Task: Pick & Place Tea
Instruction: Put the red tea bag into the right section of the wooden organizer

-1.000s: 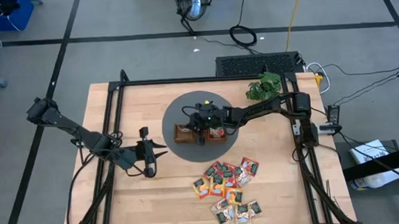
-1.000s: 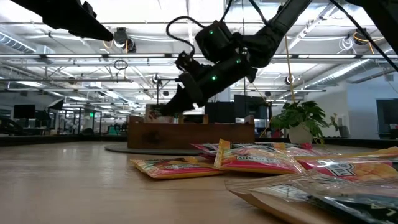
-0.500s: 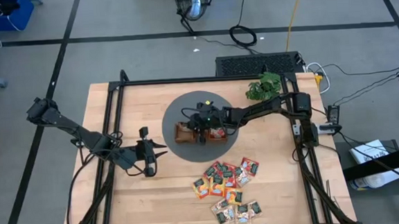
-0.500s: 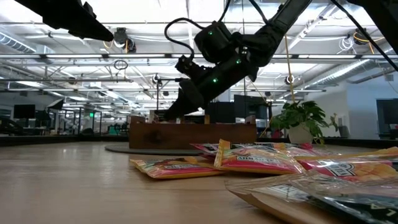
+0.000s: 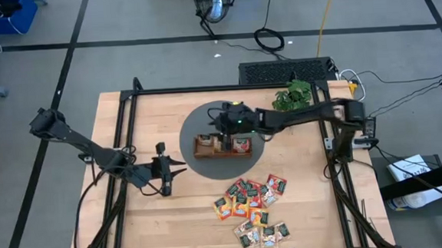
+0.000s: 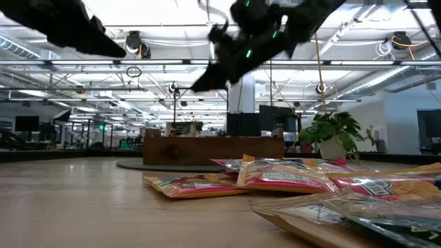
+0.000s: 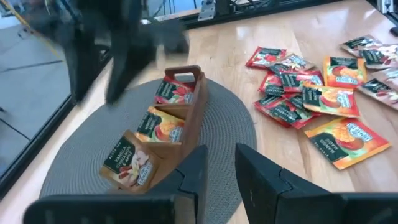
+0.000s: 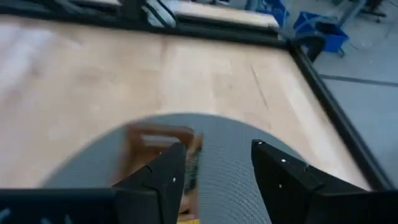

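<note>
The tea is small flat sachets, red, orange and green. Several lie in a loose pile [image 5: 253, 205] [image 7: 311, 93] on the wooden table toward its near edge. Three more stand upright in a brown three-compartment tray [image 5: 199, 149] [image 7: 194, 118], one in each compartment. The tray rests on a round grey mat [image 5: 198, 119]. My right gripper [image 5: 221, 132] [image 8: 214, 171] hangs above the tray's far side, open, with nothing between its fingers. My left gripper [image 5: 179, 169] [image 7: 222, 171] stays left of the mat, pointing at the tray, its fingers a little apart and holding nothing.
A potted green plant [image 5: 292, 96] stands at the back right of the table. Black frame rails [image 5: 130, 145] run along the table's left, far and right sides. Bare wood lies between the mat and the near left corner.
My right gripper has risen out of the tray and now hangs well above it. A sachet stands in the compartment where its fingertips were. My left arm has sunk a little.
</note>
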